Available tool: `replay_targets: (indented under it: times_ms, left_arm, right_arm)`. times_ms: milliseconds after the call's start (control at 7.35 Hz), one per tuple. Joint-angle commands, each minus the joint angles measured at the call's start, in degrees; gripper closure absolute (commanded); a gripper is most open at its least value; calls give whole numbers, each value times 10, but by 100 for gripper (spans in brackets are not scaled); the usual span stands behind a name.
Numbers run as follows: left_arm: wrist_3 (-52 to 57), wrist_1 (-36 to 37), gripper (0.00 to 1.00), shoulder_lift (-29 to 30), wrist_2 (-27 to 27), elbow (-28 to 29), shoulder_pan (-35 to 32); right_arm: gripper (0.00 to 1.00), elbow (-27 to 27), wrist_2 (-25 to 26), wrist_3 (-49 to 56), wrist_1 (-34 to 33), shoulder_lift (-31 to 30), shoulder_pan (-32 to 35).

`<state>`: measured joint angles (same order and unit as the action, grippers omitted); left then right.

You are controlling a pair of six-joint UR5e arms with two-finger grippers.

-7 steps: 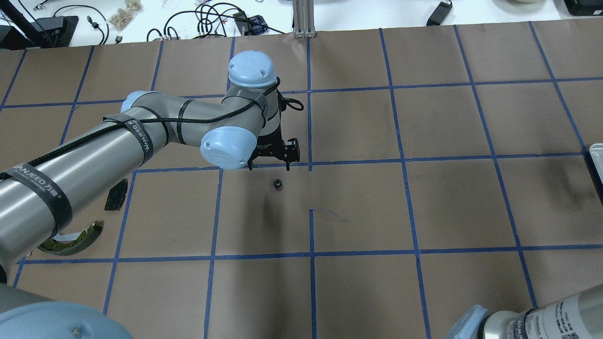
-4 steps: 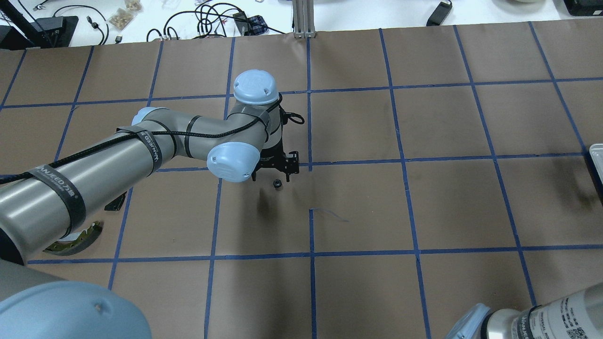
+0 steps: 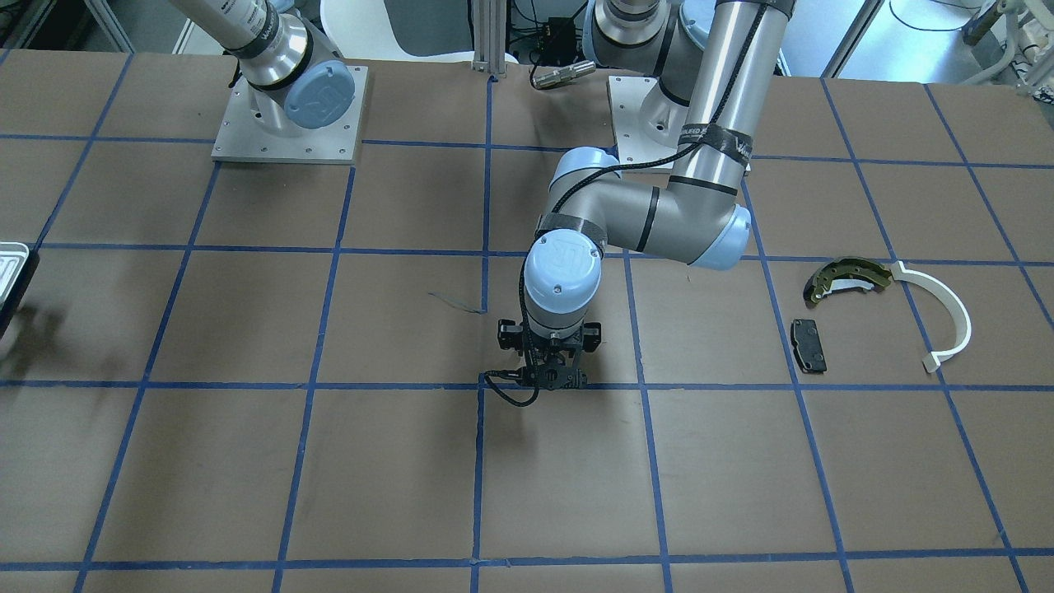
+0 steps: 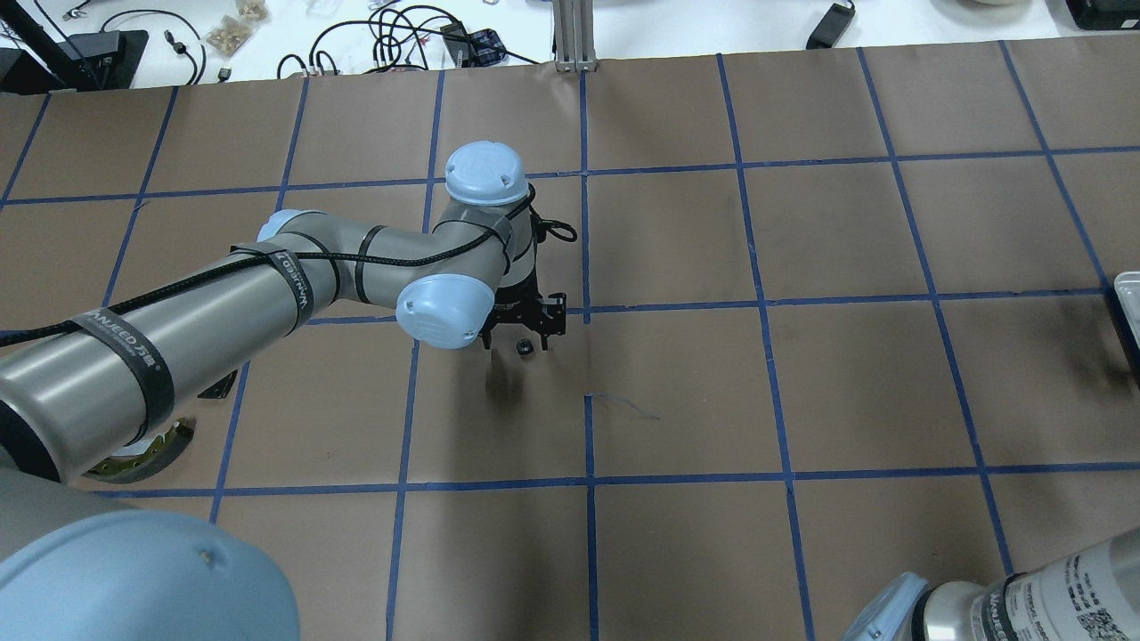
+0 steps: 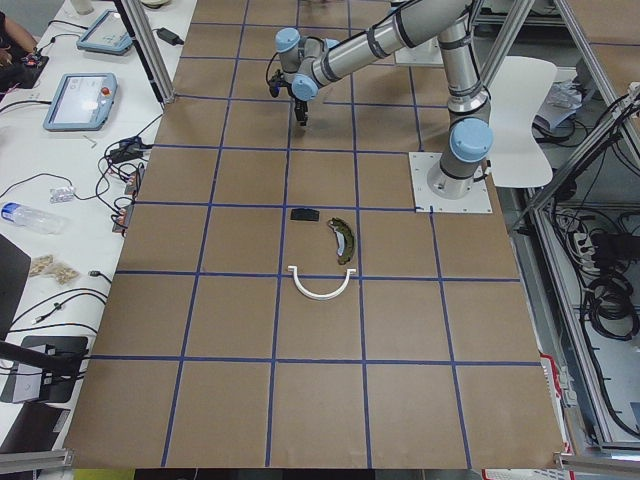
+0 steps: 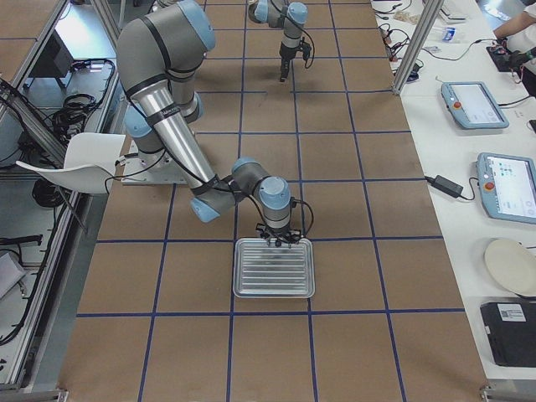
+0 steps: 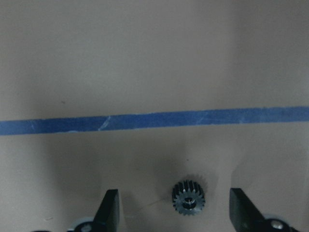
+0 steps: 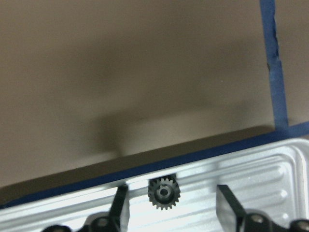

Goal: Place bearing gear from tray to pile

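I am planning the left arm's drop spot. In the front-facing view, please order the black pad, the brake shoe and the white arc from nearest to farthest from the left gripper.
1. black pad, nearest the left gripper, on the view's right.
2. brake shoe, beyond the pad, toward the robot.
3. white arc, farthest, outermost right.

Left gripper (image 7: 173, 191) straddles the gear (image 7: 189, 197), a gap on each side. Bare paper (image 4: 338, 392) runs left to the pile (image 3: 844, 278). Right gripper (image 8: 172, 188) straddles a second gear (image 8: 163, 192) just beside the rim of the tray (image 8: 251, 154).
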<state>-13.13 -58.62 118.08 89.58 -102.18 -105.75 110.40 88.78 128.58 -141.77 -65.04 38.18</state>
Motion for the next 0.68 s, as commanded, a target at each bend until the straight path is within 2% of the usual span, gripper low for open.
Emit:
replay_targets:
  times_ms: [0,136,408,545]
  left_arm:
    - [-1,-2,38,0,0,0,-2]
    - [-1,-2,44,0,1,0,-2]
    - [-1,-2,100,0,2,1,0]
    - [-1,-4,100,-4,5,4,0]
  right_arm:
    - [40,-2,0,-1,15,0,0]
    - [43,-2,-1,-3,21,0,1]
    - [70,-2,-1,-4,21,0,0]
    - [78,-3,1,-4,21,-1,0]
